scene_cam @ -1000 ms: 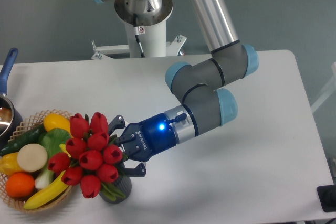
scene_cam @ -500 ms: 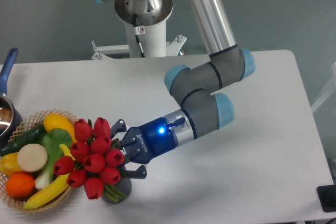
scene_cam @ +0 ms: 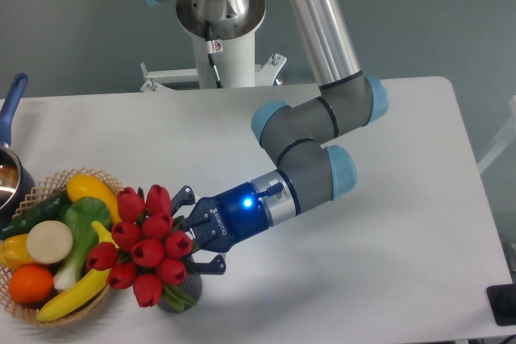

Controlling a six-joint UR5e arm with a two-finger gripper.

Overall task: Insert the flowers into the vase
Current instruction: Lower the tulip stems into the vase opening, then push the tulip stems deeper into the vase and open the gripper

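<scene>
Reaching down from the tall silver upper link, your arm folds at the grey elbow with its light-blue caps and runs low across the table (scene_cam: 387, 223) toward the left front corner. The wrist lies nearly level, tipped a little downward, with a blue light glowing on its ring.

Your gripper (scene_cam: 187, 233) points left into the flowers (scene_cam: 145, 246). One dark finger shows high at the right side of the bunch and one lower down, near the vase rim, with the green stems between them. You cannot tell from this view whether the fingers press the stems or stand just clear of them, since the red buds cover the contact.

The flowers sit over the vase (scene_cam: 181, 292), which stands near the table's front edge. Only a dark grey ribbed part of it shows beneath the buds and leaves. The bunch leans left, so its outer buds overlap the wicker basket (scene_cam: 48, 185) of fruit and vegetables beside it. A blue-handled pot (scene_cam: 11, 118) sits at the left edge, well apart from your gripper.
</scene>
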